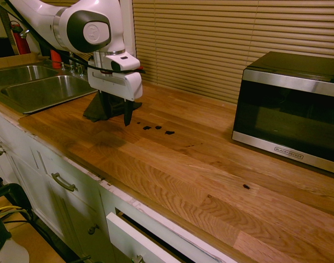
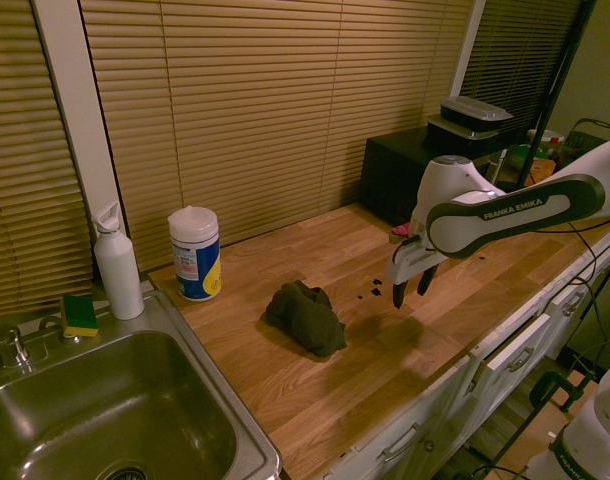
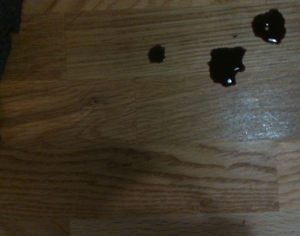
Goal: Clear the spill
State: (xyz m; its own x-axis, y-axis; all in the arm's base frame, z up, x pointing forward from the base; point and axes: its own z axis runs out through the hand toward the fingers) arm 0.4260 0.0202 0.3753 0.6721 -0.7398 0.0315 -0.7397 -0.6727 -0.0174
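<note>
One gripper (image 2: pixel 414 292) (open), one cloth (image 2: pixel 305 318)

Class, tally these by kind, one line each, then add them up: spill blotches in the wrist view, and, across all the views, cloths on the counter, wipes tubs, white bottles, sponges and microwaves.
Blotches: 3
Cloth: 1
Tub: 1
Bottle: 1
Sponge: 1
Microwave: 1
Total: 8

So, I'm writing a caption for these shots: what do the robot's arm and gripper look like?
The arm is white and rounded, with dark panels, one lettered FRANKA EMIKA, and a black cable along it. The gripper has a white, boxy body and two black fingers that narrow toward the tips.
</note>
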